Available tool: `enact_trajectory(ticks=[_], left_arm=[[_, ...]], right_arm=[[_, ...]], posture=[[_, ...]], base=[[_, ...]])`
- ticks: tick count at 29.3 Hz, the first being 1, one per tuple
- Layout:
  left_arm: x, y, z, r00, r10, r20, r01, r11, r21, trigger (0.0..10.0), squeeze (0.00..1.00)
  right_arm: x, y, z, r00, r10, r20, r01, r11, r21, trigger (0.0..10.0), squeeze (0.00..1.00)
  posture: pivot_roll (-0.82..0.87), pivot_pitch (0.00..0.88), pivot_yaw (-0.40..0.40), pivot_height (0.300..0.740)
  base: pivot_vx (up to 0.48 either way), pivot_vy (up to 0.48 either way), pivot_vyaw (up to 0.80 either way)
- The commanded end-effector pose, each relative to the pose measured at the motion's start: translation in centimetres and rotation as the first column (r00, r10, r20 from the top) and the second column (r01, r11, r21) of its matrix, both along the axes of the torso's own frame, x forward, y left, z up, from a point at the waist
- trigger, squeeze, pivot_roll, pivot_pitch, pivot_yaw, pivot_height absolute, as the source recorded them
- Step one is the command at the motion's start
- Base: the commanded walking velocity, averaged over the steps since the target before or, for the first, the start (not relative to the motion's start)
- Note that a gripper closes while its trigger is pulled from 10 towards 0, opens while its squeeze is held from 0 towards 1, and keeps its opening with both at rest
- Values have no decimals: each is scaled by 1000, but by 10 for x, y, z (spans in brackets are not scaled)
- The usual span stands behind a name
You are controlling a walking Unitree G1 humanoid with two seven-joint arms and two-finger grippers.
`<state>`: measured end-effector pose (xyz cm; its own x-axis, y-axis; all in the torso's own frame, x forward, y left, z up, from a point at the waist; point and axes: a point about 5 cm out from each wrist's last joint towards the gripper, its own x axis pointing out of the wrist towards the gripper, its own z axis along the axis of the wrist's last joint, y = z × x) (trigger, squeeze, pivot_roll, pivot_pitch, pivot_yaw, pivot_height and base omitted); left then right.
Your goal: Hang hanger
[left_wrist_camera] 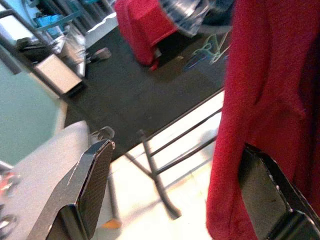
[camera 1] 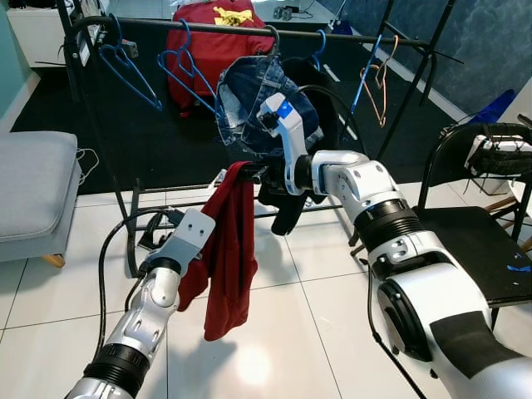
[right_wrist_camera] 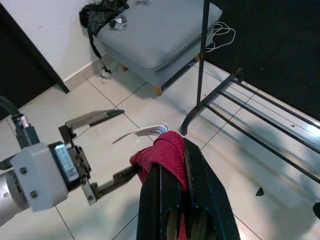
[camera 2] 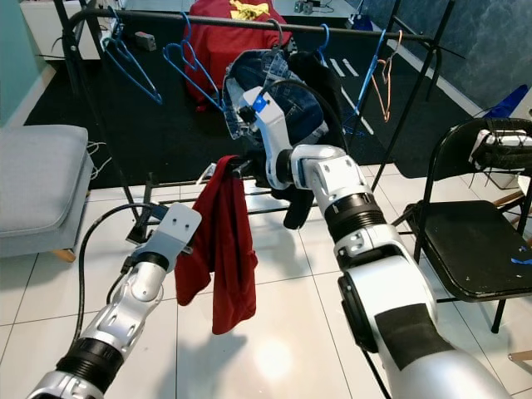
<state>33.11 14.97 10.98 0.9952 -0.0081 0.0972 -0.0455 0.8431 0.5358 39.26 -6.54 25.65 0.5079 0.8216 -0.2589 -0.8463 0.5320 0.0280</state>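
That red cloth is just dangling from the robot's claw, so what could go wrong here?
The right claw pinches only the top of the red garment, so it might slip to the tiled floor. The left claw is open beside the cloth and could snag it. The rail leaves plenty of room.

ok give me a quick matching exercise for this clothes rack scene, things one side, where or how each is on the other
Things:
1. red garment
2. left gripper
3. blue hanger
4. black chair

States:
A. open, beside the hanging cloth
B. on the rack rail, bare
C. pinched at its top by the right gripper
D. on the tiles at the robot's right

Pairs: 1-C, 2-A, 3-B, 4-D
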Motion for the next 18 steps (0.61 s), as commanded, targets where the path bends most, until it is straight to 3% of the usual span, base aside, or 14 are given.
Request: enact_trajectory(ticks=[1, 3, 4, 8, 12, 18], left_arm=[[-2, -8, -6, 998, -58, -20, 57, 998, -38, 10000, 0], [-4, -16, -7, 993, -117, -23, 115, 991, -74, 10000, 0], [-7, -26, -7, 979, -203, -19, 199, 974, -112, 10000, 0], [-9, -35, -4, 962, -271, 1, 269, 952, -147, 10000, 0], [-9, -36, -4, 962, -273, -2, 269, 949, -166, 10000, 0], [-2, -22, -6, 996, -94, 4, 93, 980, -173, 10000, 0]], right_arm=[[1, -4, 3, 1000, -14, 6, 14, 999, 29, 0, 0], [2, -4, 3, 1000, -24, 5, 23, 999, 28, 0, 0], [2, -5, 3, 999, -32, 5, 32, 999, 27, 0, 0], [3, -5, 3, 999, -43, 7, 42, 999, 25, 0, 0], [4, -5, 4, 999, -47, 10, 47, 999, 25, 0, 0], [6, -6, 6, 997, -74, 18, 73, 997, 39, 0, 0]], posture=[[-87, 88, -109, 740], [-88, 90, -109, 740], [-88, 87, -112, 740], [-84, 85, -116, 740], [-83, 85, -116, 740], [-81, 88, -121, 740]], base=[[0, 0, 0], [0, 0, 0], [0, 0, 0], [0, 0, 0], [0, 0, 0], [0, 0, 0]])
